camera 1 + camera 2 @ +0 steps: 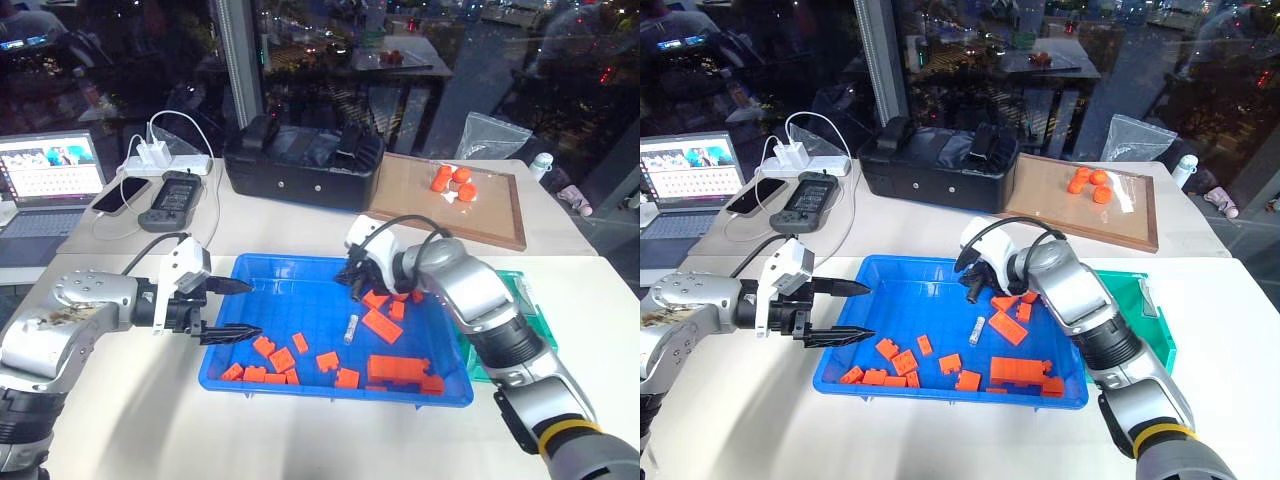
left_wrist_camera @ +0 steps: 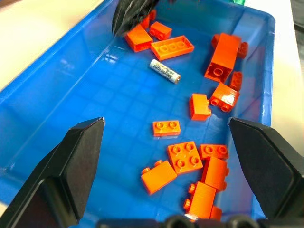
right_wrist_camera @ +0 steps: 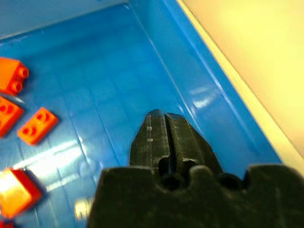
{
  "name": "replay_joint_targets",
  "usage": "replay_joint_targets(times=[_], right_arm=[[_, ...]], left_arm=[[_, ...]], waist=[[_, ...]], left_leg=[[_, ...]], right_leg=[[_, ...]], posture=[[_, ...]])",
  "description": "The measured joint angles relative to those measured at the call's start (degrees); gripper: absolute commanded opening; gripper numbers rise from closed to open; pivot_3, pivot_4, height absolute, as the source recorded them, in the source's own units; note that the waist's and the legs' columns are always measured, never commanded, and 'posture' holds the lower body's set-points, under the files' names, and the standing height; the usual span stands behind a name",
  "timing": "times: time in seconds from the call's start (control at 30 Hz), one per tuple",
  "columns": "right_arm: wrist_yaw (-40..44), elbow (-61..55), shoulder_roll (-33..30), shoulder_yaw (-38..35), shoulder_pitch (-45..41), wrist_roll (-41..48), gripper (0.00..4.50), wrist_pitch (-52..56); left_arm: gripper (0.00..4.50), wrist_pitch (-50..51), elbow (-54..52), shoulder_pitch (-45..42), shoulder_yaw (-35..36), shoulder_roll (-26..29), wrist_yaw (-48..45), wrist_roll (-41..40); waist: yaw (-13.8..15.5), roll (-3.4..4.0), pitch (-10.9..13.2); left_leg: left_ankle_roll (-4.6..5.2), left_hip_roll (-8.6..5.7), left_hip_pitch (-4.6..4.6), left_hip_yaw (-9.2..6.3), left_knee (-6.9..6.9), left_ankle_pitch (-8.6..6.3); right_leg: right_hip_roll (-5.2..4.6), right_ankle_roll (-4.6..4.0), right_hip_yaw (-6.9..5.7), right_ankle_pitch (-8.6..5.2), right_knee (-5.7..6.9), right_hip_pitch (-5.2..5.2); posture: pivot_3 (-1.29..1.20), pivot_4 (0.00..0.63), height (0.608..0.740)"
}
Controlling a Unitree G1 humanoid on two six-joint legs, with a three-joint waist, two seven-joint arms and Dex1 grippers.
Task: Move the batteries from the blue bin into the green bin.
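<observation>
Right gripper (image 1: 354,285): pinched shut, tips together, with nothing to be seen between them. Hangs low over the far middle of the blue bin (image 1: 300,263), pointing down and leftward.

Blue bin: takes up the centre of the table, floor scattered with orange blocks (image 1: 382,325).

Green bin (image 1: 1152,312): sits just beside the blue bin's right rim, on the right arm's side.

Left gripper (image 1: 254,308): spread wide and empty, level at the blue bin's left rim, pointing right across the floor.

Battery (image 1: 350,328): lies alone on the bare blue floor, just on the near side of the right gripper and almost straight below its tips, with orange blocks close on its right. Long axis runs near to far, a little tilted. Sits well apart from the left gripper, across an open stretch of floor.

Judged from this: belongs to the right arm, being both nearer the battery and nearer the green bin. Calls for opening first, then a short drop toward the near side, with fingers closing across the narrow width from left and right. Risks nudging the neighbouring block.
</observation>
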Motion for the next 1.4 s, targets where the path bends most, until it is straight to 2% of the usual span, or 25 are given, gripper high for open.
replay_joint_targets(times=[0.17, 0.4, 0.67, 1.0, 1.1, 1.3, 1.33, 1.4], right_arm=[[6.89, -4.97, -9.71, 2.33, 4.25, 1.14, 3.19, -4.04], [12.77, -2.33, -11.78, 10.43, 5.17, -2.93, 3.19, -19.31], [15.1, 12.9, -6.35, 14.3, 1.41, -10.2, 3.19, -36.15], [18.8, 22.93, -1.13, 14.43, -0.87, -13.02, 3.19, -43.71], [19.49, 23.63, 0.0, 14.26, -0.94, -13.04, 2.47, -43.07], [18.95, 22.07, 1.22, 12.18, 0.01, -12.44, 0.39, -38.51], [18.67, 21.49, 1.36, 11.81, 0.09, -12.43, 0.25, -37.98], [17.49, 19.61, 1.49, 10.17, 0.77, -12.36, 0.25, -37.63]], left_arm=[[4.5, -0.84, 1.05, -0.43, -0.41, -0.06, -0.52, 0.42], [4.5, -1.11, 1.07, -0.36, -0.63, -0.1, -0.7, 0.4], [4.5, -0.25, -1.49, 2.31, 1.33, 0.67, 0.12, -0.24], [4.5, 0.94, -3.27, 3.88, 2.92, 1.22, 1.4, -1.04], [4.5, 1.03, -3.48, 4.21, 2.96, 1.22, 1.85, -1.41], [4.5, 1.65, -3.61, 4.75, 2.99, 1.22, 2.27, -2.46], [4.5, 1.65, -3.61, 4.75, 2.99, 1.22, 2.27, -2.49], [4.5, 1.64, -3.63, 4.74, 2.99, 1.21, 2.05, -2.87]], waist=[[-0.03, -0.02, 0.02], [-0.23, -0.03, 0.03], [-0.1, -0.05, 0.04], [-0.05, -0.04, 0.05], [-0.05, -0.04, 0.04], [0.0, -0.04, 0.04], [-0.03, -0.04, 0.04], [-0.02, -0.04, 0.05]], left_leg=[[0.02, -0.01, 0.02, -0.02, -0.02, 0.0], [0.02, 0.03, 0.05, -0.05, 0.03, 0.01], [0.03, 0.03, 0.04, 0.0, 0.05, 0.01], [0.03, 0.04, 0.06, 0.03, 0.07, 0.02], [0.02, 0.04, 0.09, 0.03, 0.06, 0.02], [0.01, 0.03, 0.08, 0.02, 0.07, 0.02], [0.01, 0.04, 0.08, 0.02, 0.07, 0.01], [0.01, 0.04, 0.07, 0.01, 0.06, 0.01]], right_leg=[[0.0, 0.0, 0.0, -0.01, -0.11, 0.03], [0.09, 0.01, 0.03, -0.03, -0.11, 0.01], [0.08, 0.0, 0.03, -0.02, -0.14, 0.04], [0.09, 0.0, 0.02, -0.02, -0.03, 0.07], [0.09, -0.01, 0.02, -0.02, 0.0, 0.07], [0.07, -0.01, 0.02, -0.02, 0.02, 0.06], [0.07, -0.01, 0.02, -0.02, 0.03, 0.06], [0.07, -0.02, 0.02, -0.02, 0.03, 0.05]], posture=[[0.0, 0.15, 0.735], [0.0, 0.15, 0.735], [0.0, 0.15, 0.735], [0.0, 0.15, 0.735], [0.0, 0.15, 0.735], [0.0, 0.15, 0.735], [0.0, 0.15, 0.735], [0.0, 0.15, 0.735]])
